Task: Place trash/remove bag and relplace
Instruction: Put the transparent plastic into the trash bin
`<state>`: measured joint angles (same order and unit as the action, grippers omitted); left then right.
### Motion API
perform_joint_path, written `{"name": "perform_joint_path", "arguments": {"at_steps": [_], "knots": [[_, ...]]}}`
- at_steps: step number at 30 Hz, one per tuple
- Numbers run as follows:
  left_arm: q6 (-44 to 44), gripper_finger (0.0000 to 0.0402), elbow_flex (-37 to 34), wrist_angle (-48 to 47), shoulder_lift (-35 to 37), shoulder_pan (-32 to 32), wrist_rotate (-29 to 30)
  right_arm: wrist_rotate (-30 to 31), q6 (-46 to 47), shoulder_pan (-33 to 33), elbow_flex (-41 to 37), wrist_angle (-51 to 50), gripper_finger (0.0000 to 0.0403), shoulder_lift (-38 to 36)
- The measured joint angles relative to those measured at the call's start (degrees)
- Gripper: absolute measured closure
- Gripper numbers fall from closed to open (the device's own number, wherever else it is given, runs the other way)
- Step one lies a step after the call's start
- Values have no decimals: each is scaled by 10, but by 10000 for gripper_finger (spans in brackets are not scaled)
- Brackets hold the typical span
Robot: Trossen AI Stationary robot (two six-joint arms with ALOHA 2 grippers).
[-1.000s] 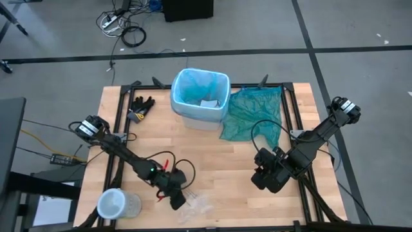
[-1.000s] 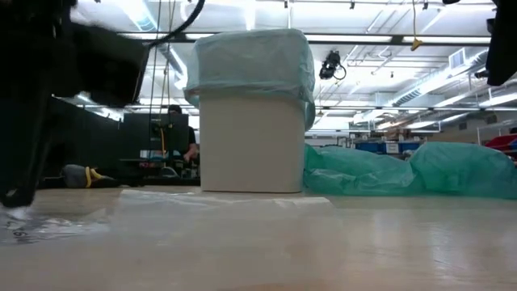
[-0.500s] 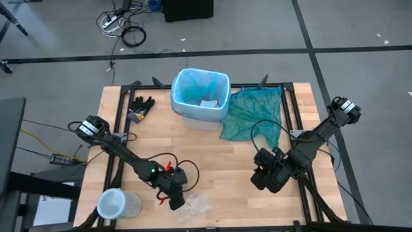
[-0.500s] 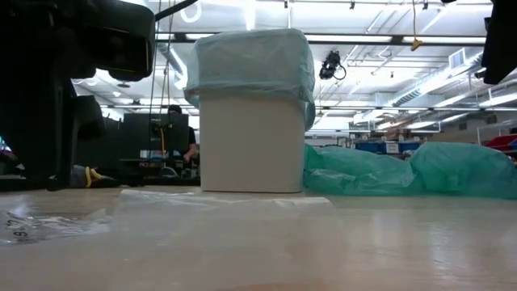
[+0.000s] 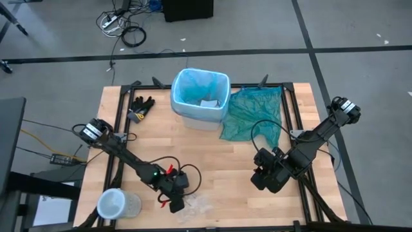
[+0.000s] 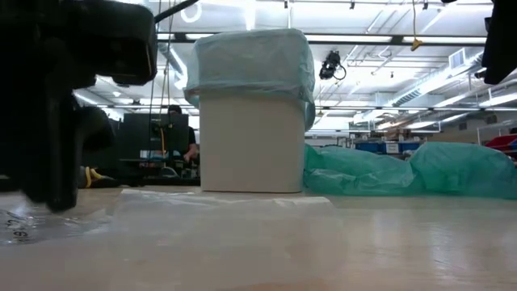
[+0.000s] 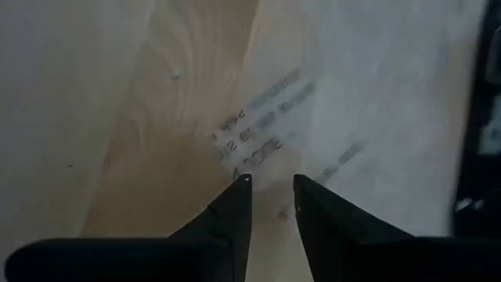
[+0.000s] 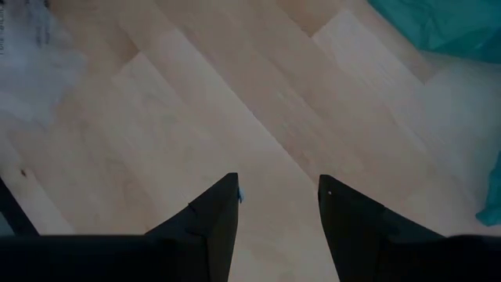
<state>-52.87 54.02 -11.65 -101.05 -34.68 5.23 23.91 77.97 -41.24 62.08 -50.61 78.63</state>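
Left arm low; left claw, tips slightly apart, has dropped onto clear plastic.

Open wooden table between both arms; bin at far edge.

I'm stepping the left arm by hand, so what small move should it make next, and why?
Probably ease the left gripper down and close. Its slightly parted fingers hang over the clear plastic lying flat on the table, and nothing sits between them yet.
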Motion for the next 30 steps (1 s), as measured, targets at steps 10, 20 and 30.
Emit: {"name": "perform_joint_path", "arguments": {"at_steps": [10, 20, 30], "knots": [[32, 332, 2, 24, -35, 0, -17, -1, -1, 0, 0, -2, 240, 0], [75, 398, 42, -69, -34, 2, 15, -1, 5, 0, 0, -2, 281, 0], [167, 400, 84, -266, 31, 50, 137, 0, 6, 0, 0, 3, 318, 0]]}}
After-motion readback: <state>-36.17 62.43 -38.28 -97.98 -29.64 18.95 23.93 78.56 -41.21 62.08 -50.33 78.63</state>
